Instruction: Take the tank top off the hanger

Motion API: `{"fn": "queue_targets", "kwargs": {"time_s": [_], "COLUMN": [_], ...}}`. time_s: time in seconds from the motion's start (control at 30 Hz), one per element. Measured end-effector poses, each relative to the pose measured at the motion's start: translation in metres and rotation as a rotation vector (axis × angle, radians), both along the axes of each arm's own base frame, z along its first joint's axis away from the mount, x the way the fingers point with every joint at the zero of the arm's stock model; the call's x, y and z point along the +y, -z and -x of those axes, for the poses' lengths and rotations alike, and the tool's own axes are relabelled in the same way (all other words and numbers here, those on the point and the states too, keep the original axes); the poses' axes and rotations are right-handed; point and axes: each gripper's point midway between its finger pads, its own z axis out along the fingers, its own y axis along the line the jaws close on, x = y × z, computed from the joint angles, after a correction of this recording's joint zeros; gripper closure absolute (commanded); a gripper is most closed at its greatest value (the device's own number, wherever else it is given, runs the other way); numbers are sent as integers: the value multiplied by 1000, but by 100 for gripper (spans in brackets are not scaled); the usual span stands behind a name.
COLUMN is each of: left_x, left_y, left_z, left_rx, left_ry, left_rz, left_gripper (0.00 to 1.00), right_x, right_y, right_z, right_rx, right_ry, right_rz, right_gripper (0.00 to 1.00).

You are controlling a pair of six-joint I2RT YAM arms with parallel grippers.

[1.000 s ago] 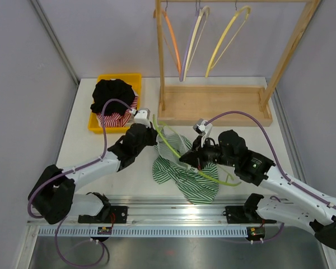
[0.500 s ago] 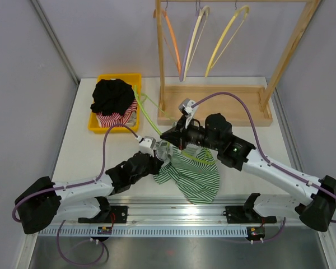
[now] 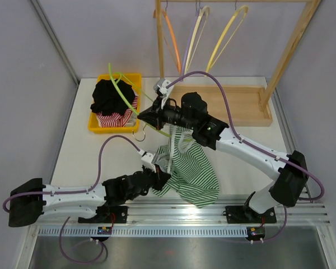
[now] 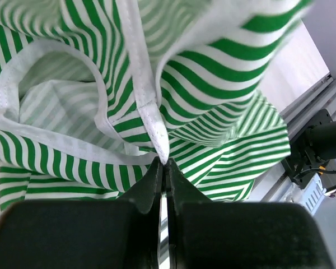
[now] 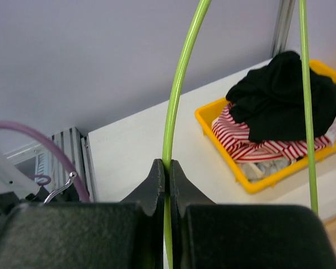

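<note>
Tank top (image 3: 193, 171): green and white stripes, lying mostly bunched on the table (image 3: 89, 157) in front of the arm bases, its upper edge drawn up under the right arm
Left gripper (image 4: 163, 168): low by the near edge of the table, jaws pinched tight on a white-trimmed strap of the tank top
Right gripper (image 5: 167, 168): raised over the table just beside the yellow bin (image 3: 106, 130), jaws closed on the thin green wire of the hanger (image 5: 177, 84)
Hanger: tilted up and off to the left, its loop reaching over the bin of dark and red-striped clothes, most of the wire bare of cloth
Done, as I judge it: the cloth is pinned down at one side and the hanger is held away from it but for its lower end, still in the top at the strap, so the top looks nearly off
In doubt: the hanger's lower end runs toward the fabric under the right arm, and I cannot tell how much of it is still in the strap there
Left to do: draw that last bit of wire fully free of the top, then let go of both
</note>
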Motion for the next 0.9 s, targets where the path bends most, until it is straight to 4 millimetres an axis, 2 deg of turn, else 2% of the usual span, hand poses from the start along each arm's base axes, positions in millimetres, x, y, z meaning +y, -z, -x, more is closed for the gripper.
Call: {"fn": "queue_targets", "kwargs": {"time_s": [0.23,0.43,0.57,0.67,0.73,0.77,0.8,0.87,0.9], "left_x": [9,14,9,-3,-11,-15,-17,-19,-18], "left_y": [19,35,31,12,-5,-14,-21,-39,-47], "left_z": [5,2,-4,-14,-21,-26,-29,-38,-42], "left_rx": [20,24,3,-41,-79,-99,-119,-151,-167], "left_ry": [-35,-58,-70,-80,-93,-104,-110,-147,-169], "left_rz": [-59,-139,-169,-175,-174,-173,-180,-174,-175], "left_gripper": [100,100,100,100,84,36,22,4,1], "right_x": [22,28,29,26,21,17,12,1,-5], "right_y": [-40,-49,-44,-46,-47,-50,-54,-69,-79], "right_z": [-24,-38,-37,-35,-32,-29,-27,-22,-18], "right_rx": [-85,-108,-98,-90,-83,-81,-80,-87,-95], "right_ry": [-6,-2,-13,-11,-7,-2,4,21,31], "right_rz": [-56,-83,-70,-56,-41,-34,-30,-33,-39], "right_gripper": [100,100,100,100,100,100,100,100,100]}}
